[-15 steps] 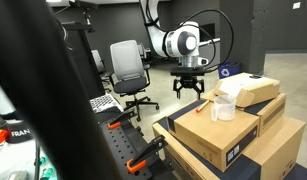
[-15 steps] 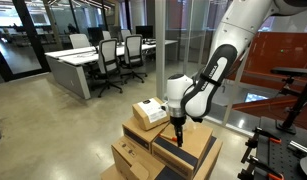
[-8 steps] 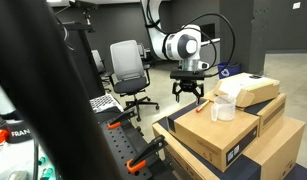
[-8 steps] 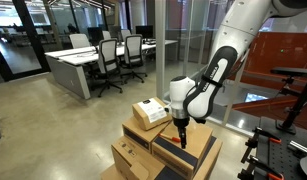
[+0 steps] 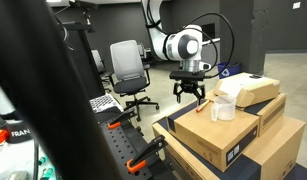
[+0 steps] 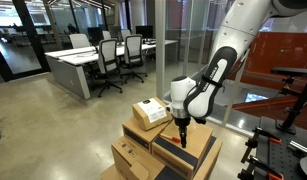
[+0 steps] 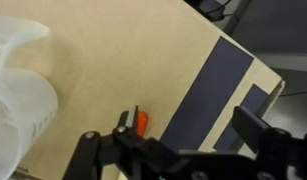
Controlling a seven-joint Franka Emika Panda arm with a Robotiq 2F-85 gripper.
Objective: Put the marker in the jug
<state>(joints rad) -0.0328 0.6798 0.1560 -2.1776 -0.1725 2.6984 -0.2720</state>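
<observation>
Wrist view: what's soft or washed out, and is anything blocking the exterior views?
Wrist view: the jug at left is a washed-out white blur, the claw dark and soft, the marker a small orange smear. In an exterior view, a dark out-of-focus post covers much of the left. In an exterior view, reflections streak the glass wall.

In the wrist view, the cardboard box top (image 7: 113, 50) lies bare from 11 to 1 o'clock of the marker (image 7: 142, 122), so you can pass there. The jug (image 7: 15, 90) walls off 9 o'clock (bulky, translucent). In an exterior view, the cream-topped box (image 5: 249, 90) stands just beside it at 2 o'clock.
</observation>
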